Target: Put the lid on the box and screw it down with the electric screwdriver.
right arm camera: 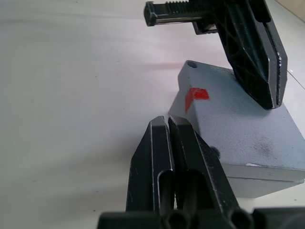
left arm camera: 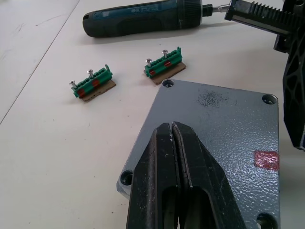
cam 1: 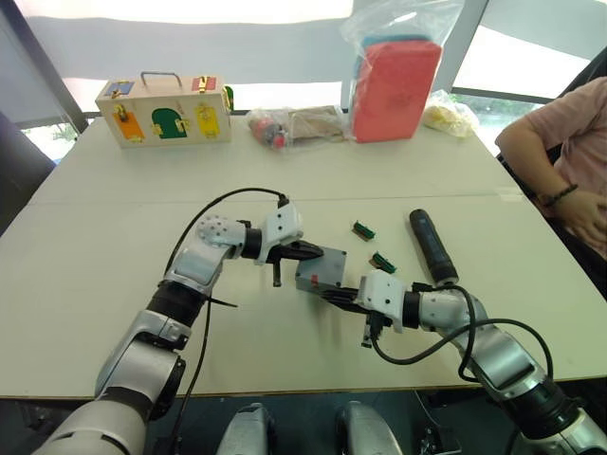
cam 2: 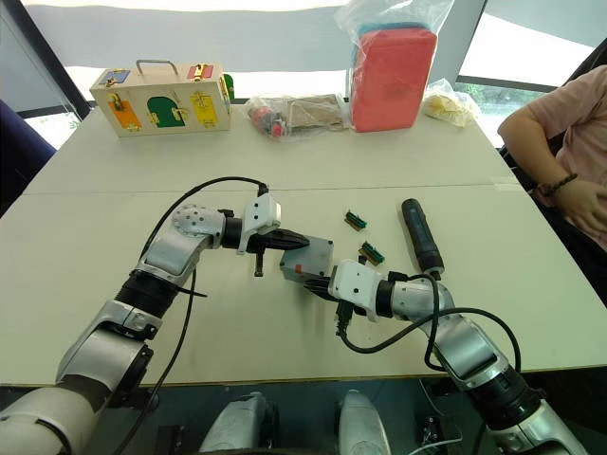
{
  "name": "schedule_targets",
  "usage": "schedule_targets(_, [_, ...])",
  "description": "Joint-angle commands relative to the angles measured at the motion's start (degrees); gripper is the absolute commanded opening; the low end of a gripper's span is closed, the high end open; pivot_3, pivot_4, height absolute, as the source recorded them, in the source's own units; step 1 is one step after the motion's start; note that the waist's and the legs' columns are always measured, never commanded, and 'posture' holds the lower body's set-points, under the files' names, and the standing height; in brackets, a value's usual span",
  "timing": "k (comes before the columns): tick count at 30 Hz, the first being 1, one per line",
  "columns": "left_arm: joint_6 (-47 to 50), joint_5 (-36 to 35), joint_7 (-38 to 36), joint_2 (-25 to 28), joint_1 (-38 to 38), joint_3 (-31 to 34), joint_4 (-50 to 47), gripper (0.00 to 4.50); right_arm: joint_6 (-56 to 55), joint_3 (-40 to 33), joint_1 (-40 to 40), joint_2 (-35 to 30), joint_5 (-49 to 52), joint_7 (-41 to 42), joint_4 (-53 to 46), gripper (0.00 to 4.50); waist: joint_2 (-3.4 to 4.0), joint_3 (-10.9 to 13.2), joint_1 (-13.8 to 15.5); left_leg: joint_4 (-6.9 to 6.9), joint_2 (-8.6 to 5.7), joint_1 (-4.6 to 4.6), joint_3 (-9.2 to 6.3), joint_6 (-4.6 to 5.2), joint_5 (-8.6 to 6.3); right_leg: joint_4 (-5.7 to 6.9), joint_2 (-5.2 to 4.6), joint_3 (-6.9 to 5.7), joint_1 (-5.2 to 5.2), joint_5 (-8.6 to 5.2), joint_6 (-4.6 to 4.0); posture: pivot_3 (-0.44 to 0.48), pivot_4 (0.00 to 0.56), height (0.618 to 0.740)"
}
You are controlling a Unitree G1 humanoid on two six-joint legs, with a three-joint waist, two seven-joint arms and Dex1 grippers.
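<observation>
Your lid already sits on the box, near the middle of the table, with both grippers meeting at it. From the head views you see the left gripper reaching in from the robot's left onto the lid's top, and the right gripper coming in low at the box's near side. Those views don't let you read the fingers; the wrist views do.

In the left wrist view your left fingers are pressed together, holding nothing, their tips over the lid's flat face. That view also gives you the corner screw holes and a small red mark on the lid, which the head views show less clearly.

In the right wrist view your right fingers are likewise closed and empty, tips right at the box's side wall; whether they touch it is unclear. The left gripper's tip stands on the lid there.

The screwdriver lies flat on the table, to the robot's right of the box and apart from it. Two small green connectors lie between it and the box. A person's arm rests at the table's right edge.
</observation>
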Motion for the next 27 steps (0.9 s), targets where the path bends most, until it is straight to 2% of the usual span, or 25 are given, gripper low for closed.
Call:
schedule_targets(1, [1.0, 1.9, 0.3, 0.2, 0.7, -1.1, 1.7, 0.0, -0.4, -1.7, -1.3, 1.0, -0.7, 0.3, -0.1, 0.08, 0.0, 0.0, 0.0, 0.0, 0.0, 0.0, 0.0, 0.0, 0.0, 0.0, 0.0, 0.0, 0.0, 0.0, 0.0, 0.0, 0.15, 0.73])
schedule_targets(16, [2.5, -2.1, -1.0, 0.0, 0.5, 1.9, -1.5, 0.0, 0.1, -2.0, -2.2, 2.2, -1.6, 2.4, 0.7, 0.08, -0.03, 0.1, -0.1, -0.04, 0.0, -0.09, 0.0, 0.0, 0.0, 0.0, 0.0, 0.0, -0.12, 0.0, 0.0, 0.0, 0.15, 0.73])
schedule_targets(22, [3.8, -4.0, -1.3, 0.2, -0.3, 3.5, -2.5, 0.0, 0.0, -2.2, -2.4, 3.1, -0.9, 3.2, 0.4, 0.08, -0.04, 0.1, -0.1, -0.01, -0.03, -0.86, -0.01, -0.08, 0.06, 0.06, 0.01, 0.0, -0.88, 0.12, 0.19, 0.0, 0.15, 0.73])
schedule_targets(27, [4.5, -5.1, -1.0, 0.5, -0.8, 4.6, -3.3, 0.0, -0.2, -2.5, -3.2, 3.7, -1.0, 3.6, 0.9, 0.08, -0.05, 0.2, -0.1, -0.01, -0.09, -0.88, -0.01, -0.08, 0.06, 0.06, 0.01, -0.02, -0.91, 0.13, 0.22, 0.0, 0.15, 0.73])
